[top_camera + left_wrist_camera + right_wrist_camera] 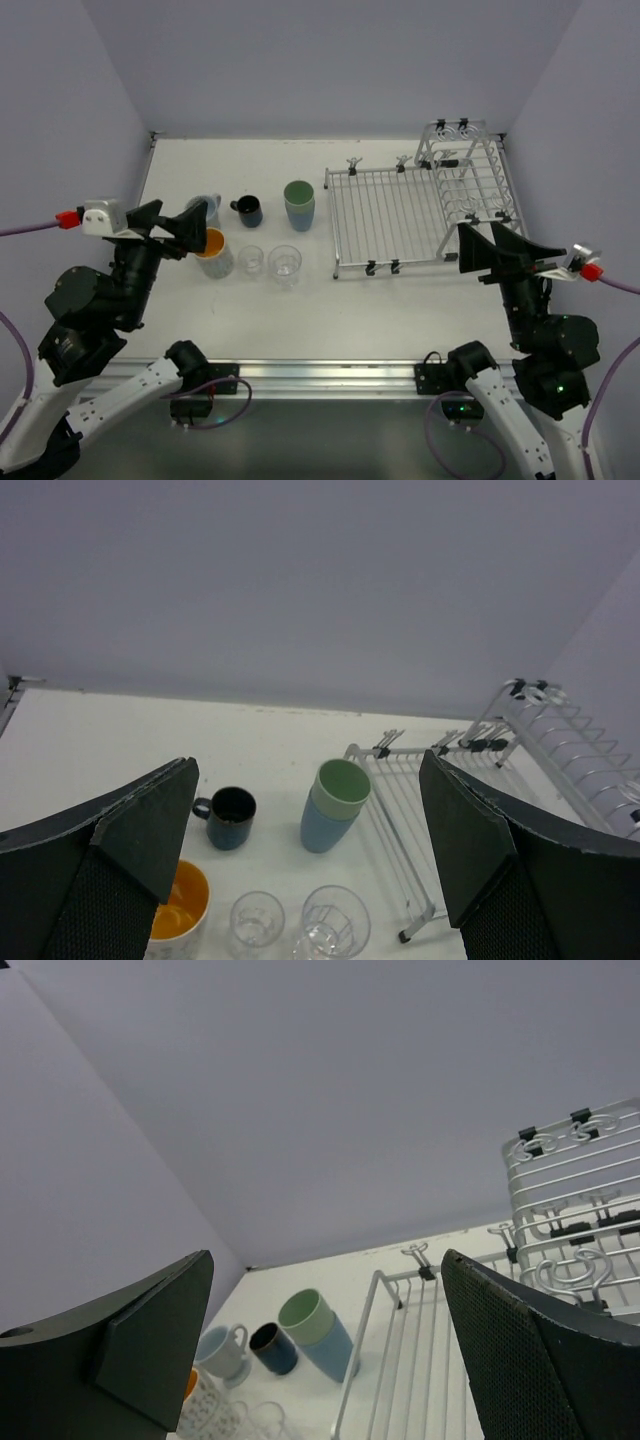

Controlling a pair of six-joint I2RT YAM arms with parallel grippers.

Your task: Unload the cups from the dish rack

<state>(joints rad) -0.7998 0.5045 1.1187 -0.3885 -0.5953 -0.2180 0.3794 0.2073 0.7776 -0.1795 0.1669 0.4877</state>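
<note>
Evidently fully unloaded, the cups [284,264] stand grouped on the surface [400,310] left of the dish rack [385,215], which holds none, so the left tool [170,225] and right tool [497,250] hang released, grasping nothing.

Black-jointed arms [95,300] with white lower shells; broad black wedge fingers [120,850], mesh-textured inside; behind the jaws, red-tipped purple cables [20,229].

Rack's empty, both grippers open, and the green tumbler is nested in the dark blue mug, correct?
Not the mug: the green tumbler is nested in the light blue tumbler, as the left wrist view shows. The dish rack is empty; the left gripper and right gripper are open.
</note>
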